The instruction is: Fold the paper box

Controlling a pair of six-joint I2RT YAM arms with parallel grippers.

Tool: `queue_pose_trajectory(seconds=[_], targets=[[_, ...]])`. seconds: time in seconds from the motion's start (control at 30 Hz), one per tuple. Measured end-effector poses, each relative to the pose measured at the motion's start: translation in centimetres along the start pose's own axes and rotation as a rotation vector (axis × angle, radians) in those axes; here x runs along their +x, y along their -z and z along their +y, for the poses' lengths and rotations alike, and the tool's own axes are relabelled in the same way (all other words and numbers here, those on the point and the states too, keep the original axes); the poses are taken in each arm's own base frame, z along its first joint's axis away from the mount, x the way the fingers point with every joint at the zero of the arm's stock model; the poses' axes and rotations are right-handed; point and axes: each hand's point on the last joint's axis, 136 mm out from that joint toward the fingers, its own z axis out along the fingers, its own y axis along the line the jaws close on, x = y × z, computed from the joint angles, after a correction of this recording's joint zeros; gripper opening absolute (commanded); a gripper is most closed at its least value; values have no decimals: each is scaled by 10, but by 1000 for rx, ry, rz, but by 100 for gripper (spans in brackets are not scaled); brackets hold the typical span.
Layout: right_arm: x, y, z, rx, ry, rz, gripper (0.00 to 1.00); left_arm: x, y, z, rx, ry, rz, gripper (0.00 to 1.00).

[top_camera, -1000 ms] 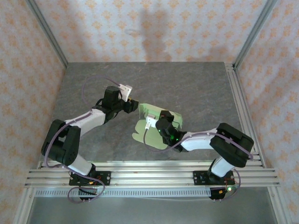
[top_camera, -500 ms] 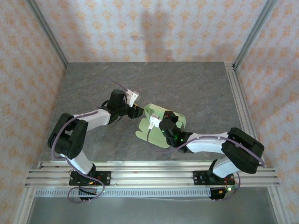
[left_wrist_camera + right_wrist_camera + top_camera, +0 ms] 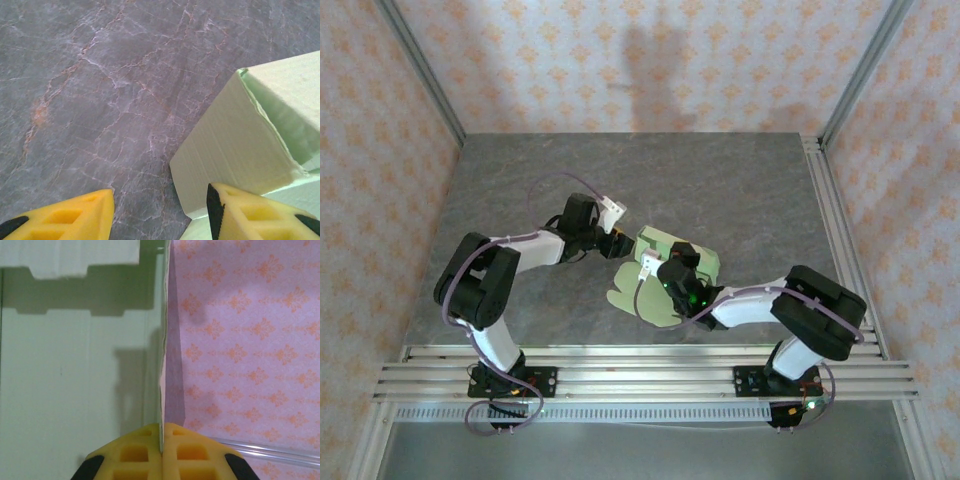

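Note:
The paper box (image 3: 665,300) is pale green card, partly folded, lying mid-table. In the left wrist view one of its walls (image 3: 235,145) stands upright on the grey table. My left gripper (image 3: 160,215) is open at that wall's near corner, with its right fingertip (image 3: 250,212) against the card and the corner just inside the gap. In the top view the left gripper (image 3: 620,243) sits at the box's left edge. My right gripper (image 3: 161,437) is shut on the thin edge of an upright box panel (image 3: 75,365), seen edge-on. From above, the right gripper (image 3: 685,260) is over the box.
The grey marbled table (image 3: 740,190) stretches behind and to both sides of the box. Patterned walls (image 3: 620,60) and aluminium frame posts enclose it. Metal rails (image 3: 640,365) run along the near edge by the arm bases.
My left arm has swung right and reached its gripper up to the box's left edge. The right gripper has kept its pinch, and the box has shifted slightly.

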Motion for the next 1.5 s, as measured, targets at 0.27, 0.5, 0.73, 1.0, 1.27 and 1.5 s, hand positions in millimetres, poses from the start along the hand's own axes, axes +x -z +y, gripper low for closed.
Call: queue_pose_trajectory(seconds=[0.27,0.5,0.73,1.0,1.27,1.5], targets=[[0,-1,-1,7,-3,2,0,7,-9,-9,52,-25,25,50],[1,-1,-1,10,-3,8,0,10,-12,-18,82,-50,33,51],[2,-1,-1,12,-1,15,0,11,-12,-19,88,-60,34,52],[2,-2,0,13,-1,18,0,28,-12,-25,116,-69,79,52],[1,-2,1,12,0,19,0,41,-13,-32,138,-61,118,51],[1,-3,0,12,0,19,0,37,-17,-31,148,-77,122,53]])
